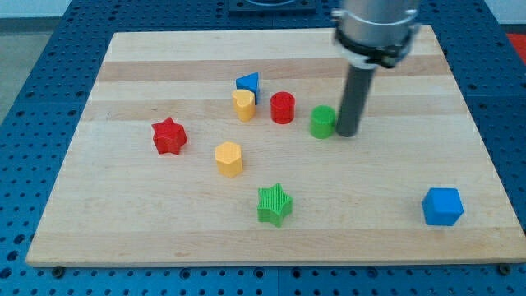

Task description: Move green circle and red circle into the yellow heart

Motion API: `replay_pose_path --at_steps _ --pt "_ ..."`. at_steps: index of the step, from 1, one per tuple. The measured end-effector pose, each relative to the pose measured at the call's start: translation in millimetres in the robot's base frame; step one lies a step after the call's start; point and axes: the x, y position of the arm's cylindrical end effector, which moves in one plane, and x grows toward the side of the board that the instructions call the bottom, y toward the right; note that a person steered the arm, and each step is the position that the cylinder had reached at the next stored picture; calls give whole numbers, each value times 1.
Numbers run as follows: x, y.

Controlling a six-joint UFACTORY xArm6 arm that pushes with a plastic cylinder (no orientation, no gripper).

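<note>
Tip: my tip (pixel 347 133) sits right of centre in the frame, rod coming down from the grey arm housing (pixel 374 29) at the top edge. It's a plain rod, so no jaws to open or close; it holds nothing.
Contact: tip is just beside the green circle (pixel 322 122), on its right side, looks touching or v. nearly so; can't tell for sure.
Green circle: centre-right of the board, between the tip and the red circle.
Red circle: (pixel 283 108) just left of the green one, small gap between them, upright.
Yellow heart: (pixel 243 105) left of the red circle, near it but apart; heart shape only roughly readable from this angle.
Line-up: heart, red circle, green circle, tip run left to right in approx. one row, dropping slightly toward the right.
Blue triangle: (pixel 248 83) just above the yellow heart, touching it or nearly.
Yellow block: (pixel 229 159) six-sided looking, below and left of the heart, well apart from it.
Red star: (pixel 169 136) left part of the board, well apart from the rest.
Green star: (pixel 274 204) lower centre of the frame.
Blue cube: (pixel 442 205) lower right, alone, near the board's right edge.
Board: wooden board (pixel 148 57) on a blue perforated table (pixel 33 66).
</note>
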Motion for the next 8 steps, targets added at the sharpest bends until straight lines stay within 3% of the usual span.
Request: replay_pose_path --at_steps 3,7,8 --pt "-28 16" --pt "-9 -57" --pt "-9 -46"
